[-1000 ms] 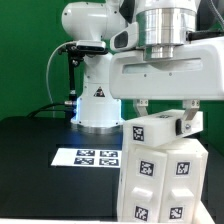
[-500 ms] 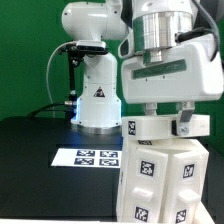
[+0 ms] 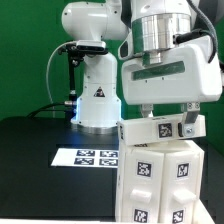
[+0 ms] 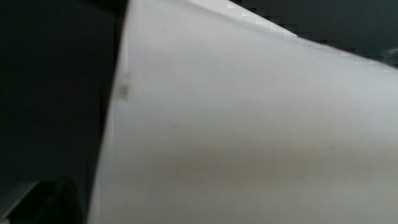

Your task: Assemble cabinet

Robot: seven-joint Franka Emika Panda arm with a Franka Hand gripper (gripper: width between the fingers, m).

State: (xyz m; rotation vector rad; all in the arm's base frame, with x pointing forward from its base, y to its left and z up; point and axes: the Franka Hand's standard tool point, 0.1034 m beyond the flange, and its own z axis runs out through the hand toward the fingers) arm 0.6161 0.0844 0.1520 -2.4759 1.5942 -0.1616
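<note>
The cabinet (image 3: pixel 160 178) stands upright on the black counter (image 3: pixel 40 160) at the exterior view's lower right, just beside the marker board (image 3: pixel 90 157), its tagged white faces turned toward the camera. The gripper (image 3: pixel 160 122) sits directly over the cabinet's top edge, with the jaws straddling the upper portion; the right-hand finger (image 3: pixel 190 125) shows a gap from the body, so the jaws appear spread wide and not clamping, though contact on the far side cannot be confirmed. The wrist view shows a broad plain white face of the cabinet (image 4: pixel 249 130) filling most of the picture, too close to show detail. Assessment: the body is rigid moulded plastic, probably light for its bulk but hollow and tall, so liable to tip if pushed high up. Its faces look smooth and may slip under light pressure. The soundest hold is across the narrow top section, square to two opposite flat walls, clear of the tags' edges and any knob.
</note>
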